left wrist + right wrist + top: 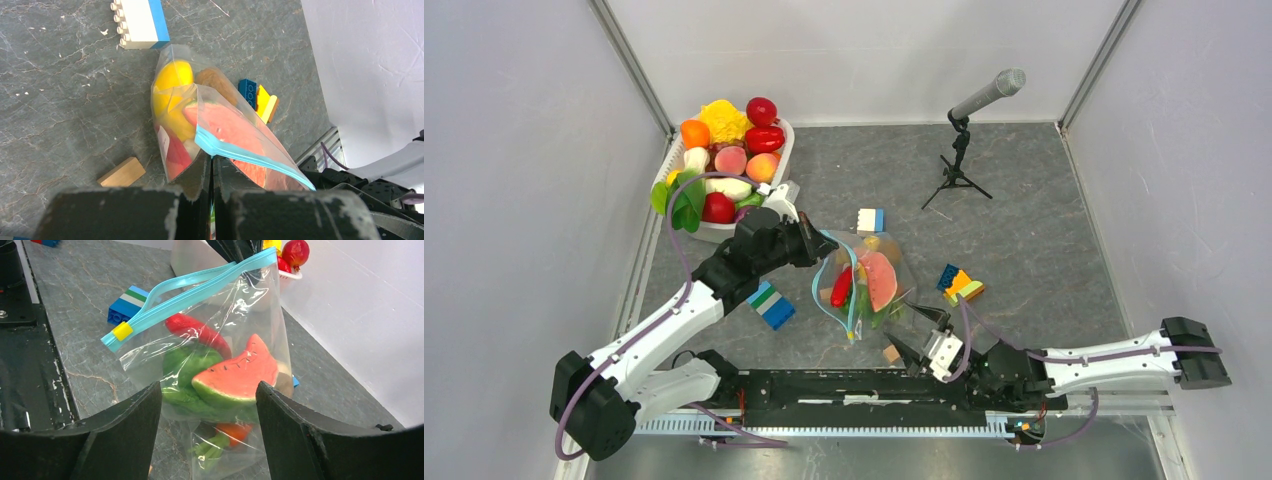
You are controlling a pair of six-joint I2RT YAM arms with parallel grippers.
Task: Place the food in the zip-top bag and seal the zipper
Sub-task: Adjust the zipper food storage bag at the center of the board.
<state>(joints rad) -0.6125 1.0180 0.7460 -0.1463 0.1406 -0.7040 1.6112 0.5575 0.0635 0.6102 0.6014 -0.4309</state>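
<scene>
Left gripper (212, 165) is pinching the zipper (200, 295), right gripper (209, 390) is gaping, and the heavy food (240, 372) is threatening to drag the zip-top bag (250, 310) free.

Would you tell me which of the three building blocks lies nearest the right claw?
The blue-yellow-orange block, just beyond the right claw; the white-blue block and the blue-green-white block lie by the left arm.

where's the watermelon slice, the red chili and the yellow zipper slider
watermelon slice (235, 375): right wrist view, middle of its red flesh
red chili (199, 332): right wrist view, middle of its body
yellow zipper slider (122, 331): right wrist view, centre of the slider
</scene>
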